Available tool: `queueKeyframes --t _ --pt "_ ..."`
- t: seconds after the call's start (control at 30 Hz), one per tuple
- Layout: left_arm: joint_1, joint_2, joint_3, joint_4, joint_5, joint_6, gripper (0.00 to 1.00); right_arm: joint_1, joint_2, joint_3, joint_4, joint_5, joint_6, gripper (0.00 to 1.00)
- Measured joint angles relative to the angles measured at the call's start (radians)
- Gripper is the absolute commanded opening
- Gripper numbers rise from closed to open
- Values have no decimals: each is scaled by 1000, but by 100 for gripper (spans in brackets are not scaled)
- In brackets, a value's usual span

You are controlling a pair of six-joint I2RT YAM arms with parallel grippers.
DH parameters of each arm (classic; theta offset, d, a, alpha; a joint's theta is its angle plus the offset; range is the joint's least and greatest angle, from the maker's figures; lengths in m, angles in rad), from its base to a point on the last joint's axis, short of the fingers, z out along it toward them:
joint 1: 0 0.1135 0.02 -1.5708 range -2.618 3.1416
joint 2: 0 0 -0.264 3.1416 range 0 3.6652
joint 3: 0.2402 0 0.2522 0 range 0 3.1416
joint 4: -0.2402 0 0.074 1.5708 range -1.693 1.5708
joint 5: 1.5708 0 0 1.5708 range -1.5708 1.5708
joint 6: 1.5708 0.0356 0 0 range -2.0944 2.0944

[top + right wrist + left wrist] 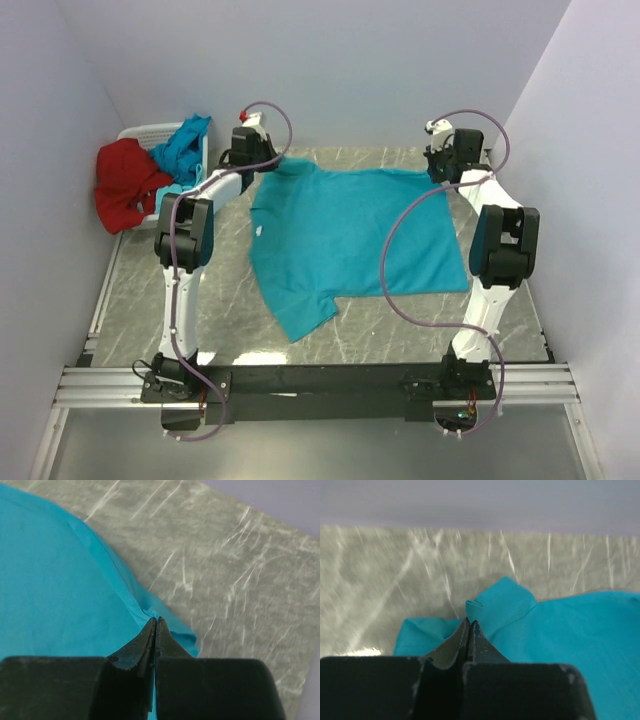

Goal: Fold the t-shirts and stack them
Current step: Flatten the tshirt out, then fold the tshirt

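A turquoise t-shirt (350, 235) lies spread across the middle of the marble table. My left gripper (247, 152) is shut on the shirt's far left corner, and the cloth (505, 602) bunches at my closed tips (469, 622). My right gripper (447, 160) is shut on the shirt's far right corner, with the hem (125, 587) pinched at its tips (155, 621). A red t-shirt (125, 185) hangs over the left side of the white basket. Another turquoise shirt (183, 148) lies in the basket.
The white plastic basket (150, 133) stands at the far left corner against the wall. Grey walls close in the table on the left, back and right. The arm bases and a metal rail (320, 385) run along the near edge.
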Motion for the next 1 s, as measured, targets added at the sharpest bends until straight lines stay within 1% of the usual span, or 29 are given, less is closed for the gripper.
queueKeyframes --t 0.13,0.3,0.5,0.67,0.8,0.9,1.0 --pt "21 26 108 -23 0 0 0 0 61 93 -18 22 1 0" --pt "40 26 129 -8 15 1 0 0 75 165 -26 46 5 0" --pt "43 18 79 8 59 1 0 0 87 192 -19 56 8 0" --pt "43 16 63 5 92 2 0 0 165 269 -16 70 7 0" --pt "43 7 62 6 116 2 0 0 201 284 -16 70 -4 0" --pt "45 -21 32 7 132 2 0 0 206 280 -14 71 -17 0" --pt "47 -79 -36 22 142 2 0 0 205 272 6 75 -29 0"
